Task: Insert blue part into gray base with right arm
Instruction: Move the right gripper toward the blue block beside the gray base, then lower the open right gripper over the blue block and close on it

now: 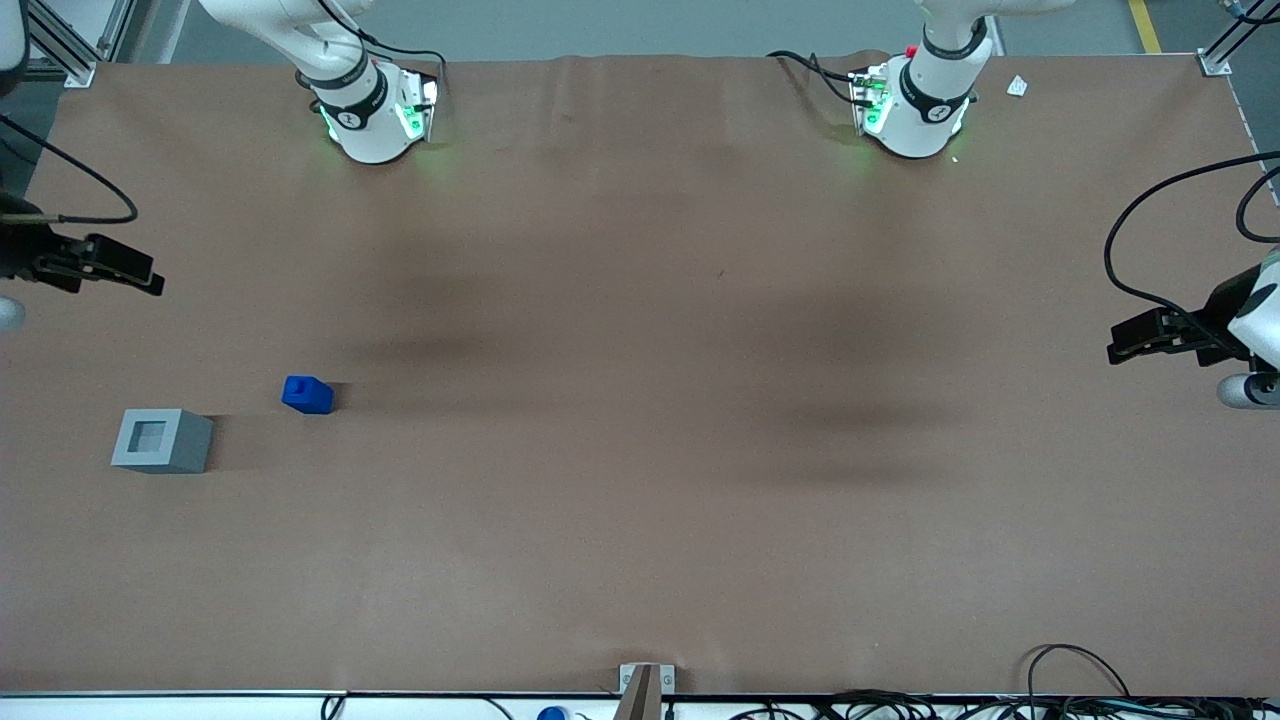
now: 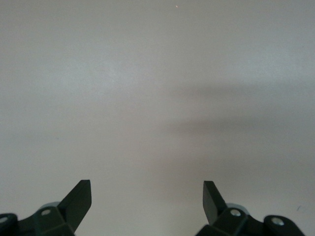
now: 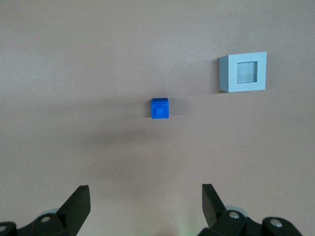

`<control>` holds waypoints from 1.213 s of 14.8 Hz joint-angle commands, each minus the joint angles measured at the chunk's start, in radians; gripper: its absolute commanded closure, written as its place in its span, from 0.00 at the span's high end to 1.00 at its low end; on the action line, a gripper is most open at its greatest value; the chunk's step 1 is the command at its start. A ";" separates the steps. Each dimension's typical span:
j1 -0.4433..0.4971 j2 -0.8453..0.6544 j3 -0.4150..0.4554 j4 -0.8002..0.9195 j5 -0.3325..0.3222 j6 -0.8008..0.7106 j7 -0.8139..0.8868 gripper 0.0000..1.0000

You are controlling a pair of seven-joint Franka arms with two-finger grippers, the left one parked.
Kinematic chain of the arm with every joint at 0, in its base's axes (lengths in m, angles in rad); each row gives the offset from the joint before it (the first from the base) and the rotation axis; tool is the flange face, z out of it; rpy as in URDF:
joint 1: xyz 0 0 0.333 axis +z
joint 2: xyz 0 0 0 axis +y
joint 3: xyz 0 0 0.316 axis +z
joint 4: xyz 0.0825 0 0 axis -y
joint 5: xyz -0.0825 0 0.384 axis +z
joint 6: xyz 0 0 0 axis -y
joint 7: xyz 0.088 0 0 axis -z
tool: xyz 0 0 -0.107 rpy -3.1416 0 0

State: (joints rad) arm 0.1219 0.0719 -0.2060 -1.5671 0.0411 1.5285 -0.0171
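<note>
Right arm's gripper (image 3: 145,196) hanging high over the counter (image 1: 640,450), fingers (image 3: 78,201) spread wide and gripping nothing; arm mostly cut off at the front view's edge; blue part (image 3: 159,107) sitting stub-up ahead of the fingertips, well apart from them; gray base (image 3: 243,72) sitting near the part, not touching, socket facing up; socket depth hard to make out.
</note>
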 commanded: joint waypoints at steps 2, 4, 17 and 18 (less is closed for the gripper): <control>0.007 0.040 0.003 -0.186 0.005 0.181 0.002 1.00; 0.015 0.089 0.003 -0.269 0.005 0.333 -0.001 1.00; 0.035 0.411 0.007 -0.269 0.017 0.595 0.002 1.00; 0.033 0.414 0.007 -0.272 0.017 0.593 0.000 1.00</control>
State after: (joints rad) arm 0.1540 0.4752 -0.1970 -1.8406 0.0435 2.1270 -0.0166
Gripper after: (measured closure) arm 0.000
